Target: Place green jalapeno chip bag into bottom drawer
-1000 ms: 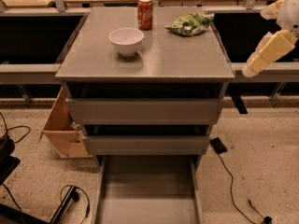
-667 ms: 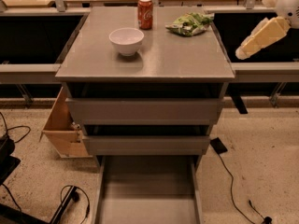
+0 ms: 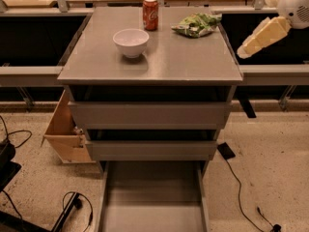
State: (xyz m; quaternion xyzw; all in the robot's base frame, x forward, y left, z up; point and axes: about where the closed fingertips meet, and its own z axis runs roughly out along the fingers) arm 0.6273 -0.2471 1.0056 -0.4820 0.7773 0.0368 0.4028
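Items on my feed, largest first.

1. Grey metal cabinet (image 3: 169, 62): flat top, seen from the front and above. It carries three small items.
2. Bottom drawer (image 3: 152, 197): lowest of three, pulled out toward me, flat grey floor showing between thin side rails.
3. Top drawer (image 3: 149, 115) and middle drawer (image 3: 152, 150): both grey, each pulled out a little, far less than the one below.
4. Tan wooden box (image 3: 65, 134): on the floor against the cabinet's left side, tilted outward.
5. Gripper (image 3: 251, 43): cream-coloured, in the air off the cabinet's right edge, angled down and to the left, near the top's right rim and touching nothing. Its fingers are apart.
6. Green jalapeno chip bag (image 3: 197, 24): crinkled, lying flat at the back right of the cabinet top, apart from the gripper.
7. White bowl (image 3: 131, 42): upright, left of centre on the top.
8. Red soda can (image 3: 150, 13): upright, just behind the bowl, left of the bag.
9. Black cable (image 3: 241, 187): trailing over the speckled floor at right.
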